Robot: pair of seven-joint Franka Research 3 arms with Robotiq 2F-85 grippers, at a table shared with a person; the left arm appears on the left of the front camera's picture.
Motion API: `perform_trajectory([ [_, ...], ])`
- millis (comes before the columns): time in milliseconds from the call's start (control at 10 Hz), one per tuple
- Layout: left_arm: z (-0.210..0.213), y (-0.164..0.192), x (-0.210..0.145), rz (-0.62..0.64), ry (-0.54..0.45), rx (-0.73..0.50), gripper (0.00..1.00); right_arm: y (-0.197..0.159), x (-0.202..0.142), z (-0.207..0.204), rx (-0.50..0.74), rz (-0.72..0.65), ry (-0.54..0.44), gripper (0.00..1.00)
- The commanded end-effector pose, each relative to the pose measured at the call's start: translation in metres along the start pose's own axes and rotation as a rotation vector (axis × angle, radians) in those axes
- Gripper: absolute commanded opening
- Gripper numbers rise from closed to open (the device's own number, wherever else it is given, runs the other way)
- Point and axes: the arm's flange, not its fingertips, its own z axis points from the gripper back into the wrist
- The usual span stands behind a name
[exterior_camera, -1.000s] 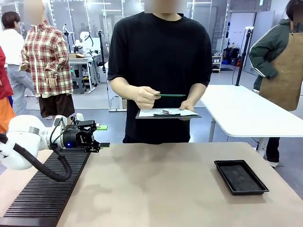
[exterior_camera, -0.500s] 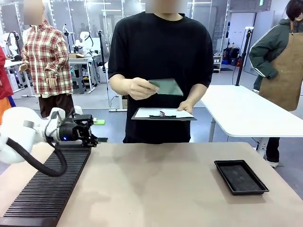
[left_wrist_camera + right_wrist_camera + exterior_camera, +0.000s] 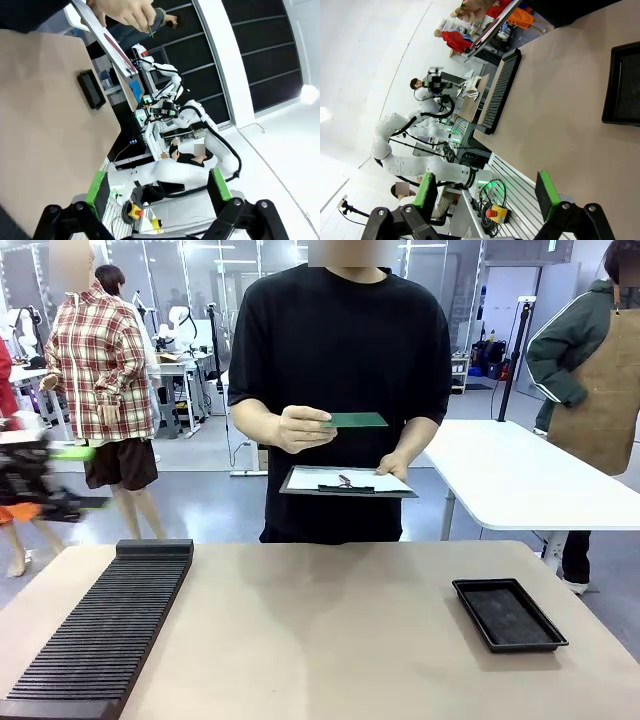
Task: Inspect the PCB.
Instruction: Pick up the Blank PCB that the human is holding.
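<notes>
1. The PCB (image 3: 357,421): a thin, flat, dark green rectangle. It is held almost level, so that from the front it shows as a narrow strip of its upper face. I cannot make out any component detail on it.
2. Position of the PCB: directly above the clipboard (image 3: 348,482) and apart from it, at the chest of the person across the counter (image 3: 330,640).
3. Grasp on the PCB: one hand (image 3: 300,428) of the person pinches one short end. The other end projects freely over the clipboard.
4. The clipboard: a dark board carrying white paper with a clip at its near edge. It is tilted slightly and supported from beneath by the person's other hand (image 3: 393,465).
5. My left end effector (image 3: 159,186): fingers spread wide with nothing between the green pads. In the front view it is a blurred dark shape with a green streak, well to my left of the clipboard and at about its height.
6. My right end effector (image 3: 486,192): also spread wide and holding nothing.
7. The black tray (image 3: 508,613): shallow and rectangular, resting on the counter below the clipboard and to its right.
8. The black ribbed rack (image 3: 100,630): long, lying on the counter below the clipboard and to its left.
</notes>
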Motion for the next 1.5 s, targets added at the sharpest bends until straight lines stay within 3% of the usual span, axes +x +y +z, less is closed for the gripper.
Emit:
perform_trajectory([
  [0,0.056,-0.023,-0.033,0.000,-0.028,0.049,1.00,0.002,0.001,0.000,0.012,0.012,-0.009,1.00],
  [200,0.111,-0.032,-0.059,-0.025,-0.134,0.100,1.00,0.002,0.001,0.000,0.012,0.012,-0.009,1.00],
  [400,0.162,-0.029,-0.093,-0.037,-0.069,0.108,1.00,0.002,0.001,0.000,0.012,0.012,-0.009,1.00],
  [500,0.176,-0.025,-0.106,-0.055,-0.096,0.103,1.00,0.002,0.001,0.000,0.012,0.012,-0.009,1.00],
  [700,0.192,-0.017,-0.121,-0.074,-0.120,0.049,1.00,0.002,0.001,0.000,0.012,0.012,-0.009,1.00],
  [1000,0.185,-0.008,-0.117,-0.067,-0.122,-0.019,1.00,0.002,0.001,0.000,0.012,0.012,-0.009,1.00],
  [1100,0.186,-0.010,-0.127,-0.054,-0.136,0.056,1.00,0.002,0.001,0.000,0.012,0.012,-0.009,1.00],
  [1400,0.186,-0.010,-0.127,-0.054,-0.136,0.056,1.00,0.002,0.001,0.000,0.012,0.012,-0.009,1.00],
])
